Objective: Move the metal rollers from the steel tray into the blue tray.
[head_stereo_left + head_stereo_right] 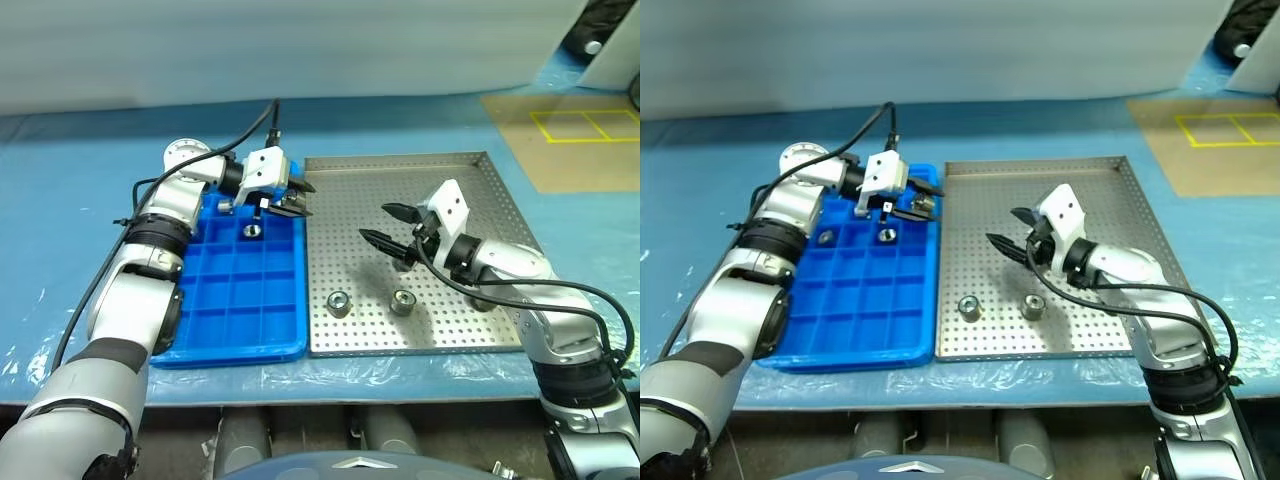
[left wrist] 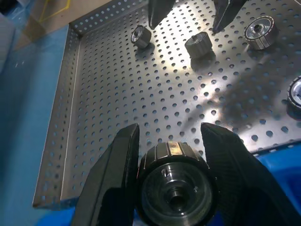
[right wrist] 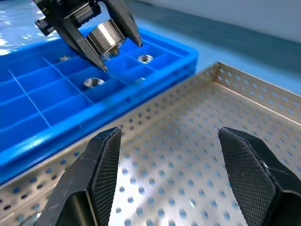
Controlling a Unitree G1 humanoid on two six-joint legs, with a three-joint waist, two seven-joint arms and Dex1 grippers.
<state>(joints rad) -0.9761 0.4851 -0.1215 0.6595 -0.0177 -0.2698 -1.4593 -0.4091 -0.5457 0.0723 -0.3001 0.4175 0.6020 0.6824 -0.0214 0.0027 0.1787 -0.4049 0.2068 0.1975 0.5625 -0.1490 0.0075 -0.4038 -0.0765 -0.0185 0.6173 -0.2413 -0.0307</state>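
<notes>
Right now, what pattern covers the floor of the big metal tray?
The steel tray has a silver floor with regular rows of small round holes, clearest in the left wrist view.

This looks like a lab or workshop test station. The desk (image 1: 80,190) is covered in light blue plastic sheeting, and a perforated steel tray (image 1: 480,165) sits beside a blue tray (image 1: 235,345) with gridded compartments for small machined parts. Yellow tape squares (image 1: 585,125) mark a brown floor patch behind it, against a plain pale wall.

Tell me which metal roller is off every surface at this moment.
The roller clamped in the left end effector, held above the blue tray; the others lie in tray compartments or on the steel tray.
</notes>
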